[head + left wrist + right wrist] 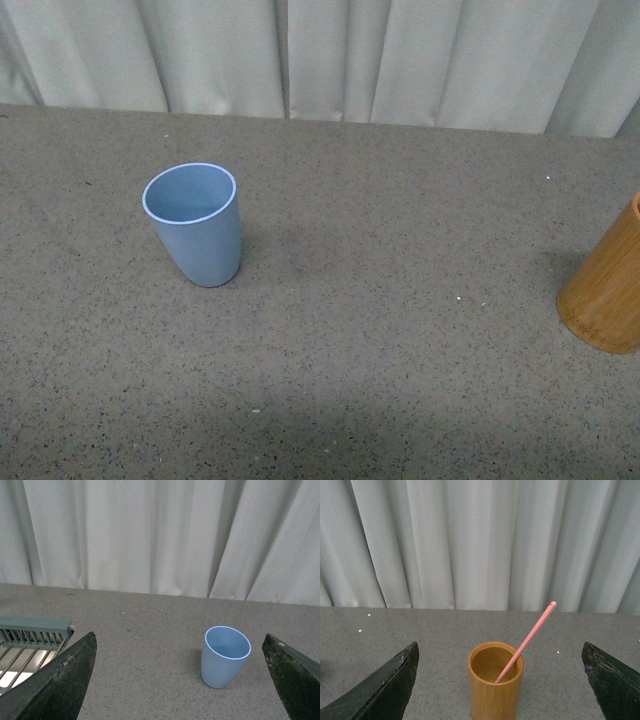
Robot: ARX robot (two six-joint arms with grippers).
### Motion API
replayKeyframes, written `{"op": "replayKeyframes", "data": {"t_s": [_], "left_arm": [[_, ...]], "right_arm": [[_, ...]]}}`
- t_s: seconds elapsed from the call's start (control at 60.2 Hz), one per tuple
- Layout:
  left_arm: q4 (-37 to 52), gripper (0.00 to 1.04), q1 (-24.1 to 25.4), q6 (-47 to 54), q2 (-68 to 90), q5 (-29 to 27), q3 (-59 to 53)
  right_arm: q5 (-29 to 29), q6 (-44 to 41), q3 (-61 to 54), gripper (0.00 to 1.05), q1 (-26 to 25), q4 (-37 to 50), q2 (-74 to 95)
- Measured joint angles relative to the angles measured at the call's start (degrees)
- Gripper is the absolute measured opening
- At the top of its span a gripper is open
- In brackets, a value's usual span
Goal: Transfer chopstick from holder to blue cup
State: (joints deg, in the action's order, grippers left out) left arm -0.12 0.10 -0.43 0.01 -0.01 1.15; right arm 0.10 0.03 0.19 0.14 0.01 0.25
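**Front view.** The blue cup [195, 235] is a smooth, light blue tumbler that narrows toward its base and is edged by a thin pale rim. It stands upright on the speckled grey table [380, 380], left of centre. The holder [605, 300], an orange-brown wooden cylinder with smooth sides, stands at the far right, where the frame edge cuts part of it off. Cup and holder are well apart. A pale pleated curtain [320, 55] closes the far side of the table.

**Right wrist view.** The chopstick [526, 642] is a single thin, straight, salmon-pink stick. Its lower end rests inside the holder. It leans across the opening against the rim, so that the greater part of its visible length rises, tilted, above the rim toward the curtain. The upper end looks slightly broader and rounded. The right gripper [499, 644] hangs before the holder with its two dark fingers [385, 690] spread wide, one on either side. It touches neither the holder nor the chopstick and grasps nothing.

**Left wrist view.** The left gripper [179, 636] is likewise spread wide and carries nothing. The blue cup shows between its fingers, nearer to one of them, with its open mouth facing up. A grey-green slatted rack [32, 630] lies on the table beside the other finger.
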Motion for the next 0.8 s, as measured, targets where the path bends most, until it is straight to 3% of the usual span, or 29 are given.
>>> {"op": "replayKeyframes", "data": {"t_s": [0.798], "left_arm": [[0.0,0.98,0.0,0.0,0.0,0.0,0.0]], "right_arm": [[0.0,0.0,0.0,0.95,0.0,0.0,0.0]]}}
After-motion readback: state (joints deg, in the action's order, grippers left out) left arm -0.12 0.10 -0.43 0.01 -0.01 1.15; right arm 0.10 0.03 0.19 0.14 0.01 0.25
